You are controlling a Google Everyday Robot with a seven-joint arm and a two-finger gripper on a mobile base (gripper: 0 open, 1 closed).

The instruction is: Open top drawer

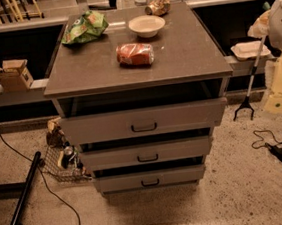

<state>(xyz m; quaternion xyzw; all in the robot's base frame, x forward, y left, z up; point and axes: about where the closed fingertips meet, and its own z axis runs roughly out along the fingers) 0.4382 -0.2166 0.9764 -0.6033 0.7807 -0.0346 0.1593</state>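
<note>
Locating the top drawer [181,116] directly beneath the worktop [185,59], its front toward the camera and its black loop handle [143,128] at centre — positioned, by my judgement, for a straight outward pull — I note my gripper lies at the right edge of the view, and whether it is spread or closed cannot be determined.

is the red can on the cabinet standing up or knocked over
Tipped: the red can lies on its side on the cabinet top. The gripper is in view.
</note>
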